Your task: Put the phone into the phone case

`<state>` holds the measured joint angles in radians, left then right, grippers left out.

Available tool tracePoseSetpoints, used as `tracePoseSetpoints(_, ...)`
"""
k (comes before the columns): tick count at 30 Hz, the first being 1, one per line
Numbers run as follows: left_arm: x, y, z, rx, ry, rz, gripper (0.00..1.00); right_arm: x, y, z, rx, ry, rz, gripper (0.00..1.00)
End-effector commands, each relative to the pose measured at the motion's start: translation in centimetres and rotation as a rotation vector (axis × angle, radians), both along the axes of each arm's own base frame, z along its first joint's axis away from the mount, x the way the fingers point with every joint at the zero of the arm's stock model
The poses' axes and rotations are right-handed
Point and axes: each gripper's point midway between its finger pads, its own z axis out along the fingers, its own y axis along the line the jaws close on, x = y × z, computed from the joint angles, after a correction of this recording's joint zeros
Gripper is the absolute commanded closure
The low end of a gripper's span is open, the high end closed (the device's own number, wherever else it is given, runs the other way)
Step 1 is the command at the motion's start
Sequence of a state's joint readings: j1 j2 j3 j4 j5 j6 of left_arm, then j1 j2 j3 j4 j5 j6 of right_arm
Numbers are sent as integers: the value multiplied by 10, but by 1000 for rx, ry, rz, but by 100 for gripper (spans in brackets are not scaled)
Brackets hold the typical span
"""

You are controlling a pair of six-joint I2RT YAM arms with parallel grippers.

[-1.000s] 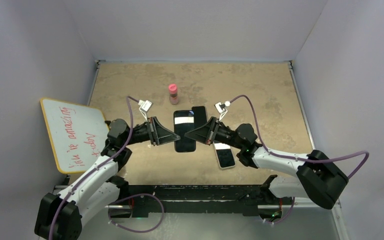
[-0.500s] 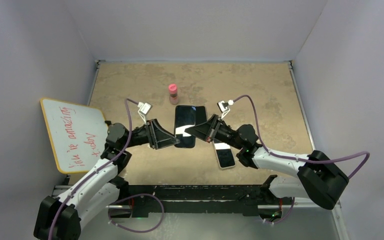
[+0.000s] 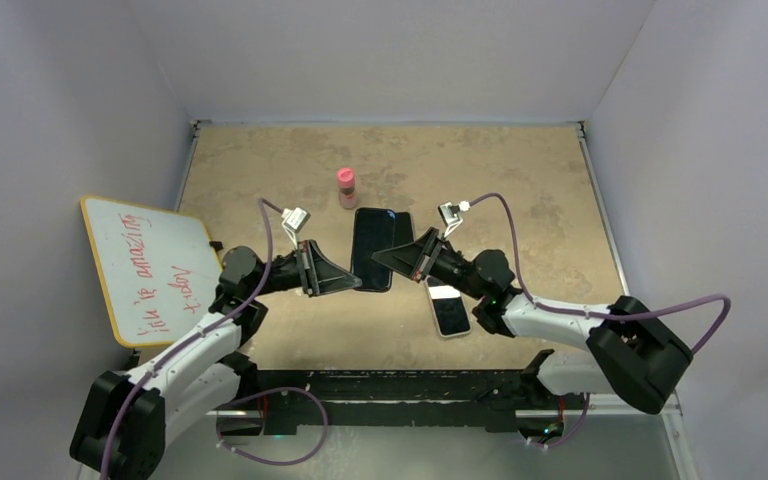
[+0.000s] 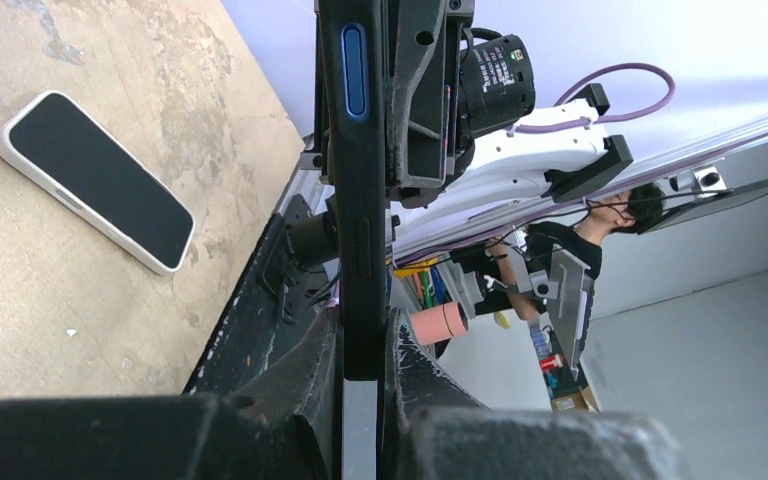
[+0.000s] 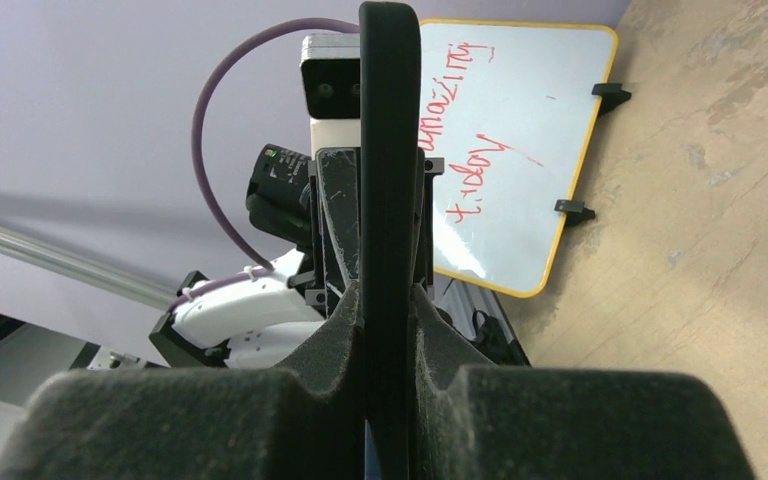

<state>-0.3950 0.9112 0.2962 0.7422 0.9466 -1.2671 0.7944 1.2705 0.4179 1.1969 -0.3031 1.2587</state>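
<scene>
My two grippers hold a black phone (image 3: 370, 250) and a black phone case (image 3: 404, 230) between them above the table's middle, pressed flat together. My left gripper (image 3: 352, 283) is shut on the phone's near left edge. My right gripper (image 3: 380, 256) is shut on the case's near right edge. In the left wrist view my gripper (image 4: 363, 340) clamps a dark edge with a blue side button (image 4: 354, 70). In the right wrist view my gripper (image 5: 390, 300) clamps a thin black edge (image 5: 388, 120). How far the phone sits in the case is hidden.
A white-edged phone (image 3: 450, 310) lies face up on the table under my right arm; it also shows in the left wrist view (image 4: 95, 180). A pink bottle (image 3: 346, 187) stands behind the held items. A whiteboard (image 3: 150, 265) with red writing leans at the left.
The phone and the case were already held together; both grippers have tilted them and brought them slightly farther back. The glare on the phone's screen is gone.
</scene>
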Motion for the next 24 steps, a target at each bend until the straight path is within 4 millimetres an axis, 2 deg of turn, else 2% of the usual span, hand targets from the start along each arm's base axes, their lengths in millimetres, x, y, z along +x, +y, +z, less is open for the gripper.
tracePoseSetpoints(1,-1,-2,3,-9,-48,-10,100,-3,-1,39,125,-67,10,99)
tracePoseSetpoints(6,3,-1,-3,30,-32,21,100,-4,3,34,108,-56,30,81)
tracePoseSetpoints(8,5,0,-4,52,-43,37,100,-4,3,33,103,-56,33,85)
tracePoseSetpoints(9,6,1,-2,57,-51,43,100,-6,3,33,103,-61,37,94)
tracePoseSetpoints(10,6,1,-2,61,-54,47,97,-7,3,34,104,-69,42,99)
tracePoseSetpoints(13,9,2,2,71,-43,68,65,-13,3,36,101,-86,68,100)
tracePoseSetpoints(15,12,2,5,70,-37,84,55,-17,6,35,86,-100,102,100)
tracePoseSetpoints(17,15,2,8,65,-30,99,49,-22,11,33,65,-109,143,100)
tracePoseSetpoints(21,20,0,13,54,-30,106,48,-27,13,29,61,-113,184,100)
tracePoseSetpoints(23,22,0,11,56,-21,109,51,-28,14,27,57,-109,194,100)
tracePoseSetpoints(24,23,-1,10,59,-16,109,56,-27,15,26,53,-105,194,100)
